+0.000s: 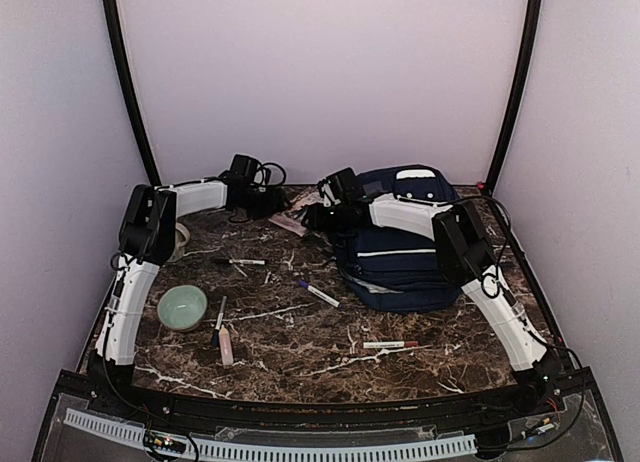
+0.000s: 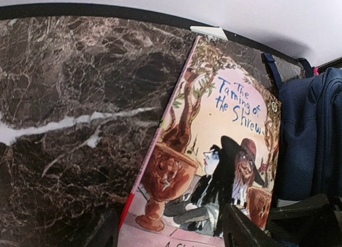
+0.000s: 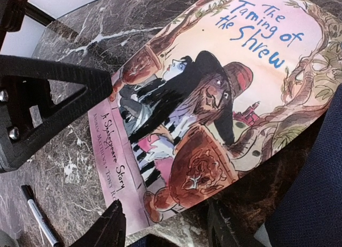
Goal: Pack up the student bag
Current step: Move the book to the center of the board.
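The backpack (image 1: 395, 267) lies just beside the book (image 2: 224, 124), on its right. The left gripper (image 2: 170, 217) and the right gripper (image 3: 165, 215) both hang over the book, jaws spread, perhaps touching it.

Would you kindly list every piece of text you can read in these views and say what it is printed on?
"The Taming of the Shrew": title on the picture book cover.
"A Shakespeare Story": pink band along the cover's bottom edge.
"Andrew Matthews · Tony R...": small print on the same band; the rest is hidden.
Print on the markers: too small to read.
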Action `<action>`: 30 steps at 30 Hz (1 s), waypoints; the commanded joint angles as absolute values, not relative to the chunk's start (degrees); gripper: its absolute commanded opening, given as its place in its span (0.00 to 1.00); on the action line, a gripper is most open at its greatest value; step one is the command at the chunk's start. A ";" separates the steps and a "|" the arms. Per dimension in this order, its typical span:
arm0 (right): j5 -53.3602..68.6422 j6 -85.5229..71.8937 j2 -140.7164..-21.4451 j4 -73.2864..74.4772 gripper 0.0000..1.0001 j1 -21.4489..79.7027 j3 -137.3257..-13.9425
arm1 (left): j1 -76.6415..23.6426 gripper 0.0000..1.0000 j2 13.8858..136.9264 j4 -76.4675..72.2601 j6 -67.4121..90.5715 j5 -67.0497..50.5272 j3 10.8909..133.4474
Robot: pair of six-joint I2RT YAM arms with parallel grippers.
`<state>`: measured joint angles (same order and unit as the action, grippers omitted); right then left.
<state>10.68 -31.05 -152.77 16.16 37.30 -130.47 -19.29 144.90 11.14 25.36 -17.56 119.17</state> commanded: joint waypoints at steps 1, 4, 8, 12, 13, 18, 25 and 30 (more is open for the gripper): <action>12.88 -34.17 -155.53 18.71 0.52 36.86 -128.09 | -19.14 0.67 144.74 17.71 25.63 -19.04 120.13; 15.30 -33.99 -155.35 17.70 0.52 36.66 -127.30 | -19.15 0.62 143.37 17.28 25.75 -21.17 117.21; 17.55 -33.62 -154.53 17.15 0.51 36.18 -125.71 | -19.23 0.56 139.82 16.49 25.66 -22.39 112.14; 19.61 -35.29 -153.41 15.21 0.47 35.02 -122.52 | -19.41 0.43 136.32 15.26 26.08 -23.75 106.44; 20.27 -36.12 -153.19 14.72 0.46 34.82 -121.88 | -19.52 0.40 135.53 15.00 26.33 -23.36 105.16; 23.42 -38.59 -150.92 12.69 0.44 33.79 -117.66 | -20.06 0.28 130.79 14.80 26.87 -20.94 98.77; 34.15 -41.75 -148.23 5.98 0.41 33.45 -113.68 | -20.97 0.21 125.28 11.14 28.78 -20.06 88.69; 36.27 -42.78 -146.36 4.08 0.36 33.68 -112.35 | -22.15 0.19 121.92 8.53 29.39 -19.43 82.35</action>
<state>31.53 -39.94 -147.44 1.02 33.45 -115.44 -20.75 126.17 9.02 28.32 -19.99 87.29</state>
